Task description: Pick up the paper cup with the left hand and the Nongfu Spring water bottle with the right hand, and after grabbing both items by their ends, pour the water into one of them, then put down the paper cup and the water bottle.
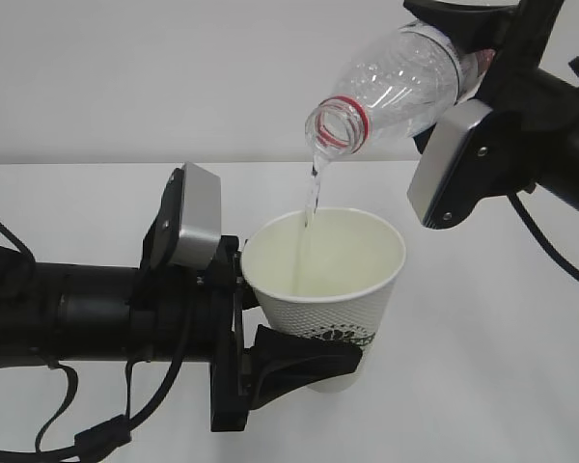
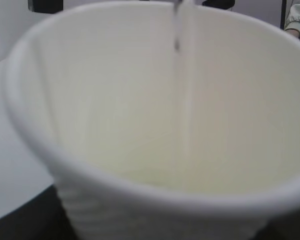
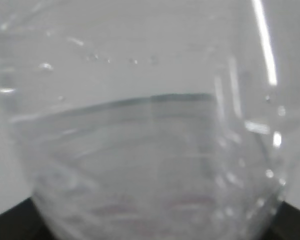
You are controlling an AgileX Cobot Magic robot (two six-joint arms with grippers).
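**Water running from the tipped bottle into the held cup**

The white table (image 1: 482, 386) fills the lower part of the exterior view, with a pale wall behind it. The left hand (image 1: 304, 352), a black two-fingered gripper on a thick black arm with a grey rectangular plate and cables, reaches in from the left. Its jaws stand fairly wide and clasp the lower part of the cup, one dark finger (image 1: 299, 359) crossing the cup's base in front.

The right hand (image 1: 478, 68), a black gripper on a black arm with a grey rounded plate, comes in at the top right. It grips the bottle by its rear end; its fingertips are mostly hidden behind the bottle and the plate.

The Nongfu Spring water bottle (image 1: 400, 87), clear ribbed plastic with a red neck ring, is tilted with its uncapped mouth pointing down and left, above the cup's opening. In the right wrist view its clear wall fills the picture, a water line crossing it.

The paper cup (image 1: 323, 265), small, white, tapered and dot-embossed with a dark logo, is held clear of the table, leaning slightly.

The water (image 1: 312, 198) falls as a thin clear stream from the bottle's mouth into the cup, where a pale pool lies at the bottom.
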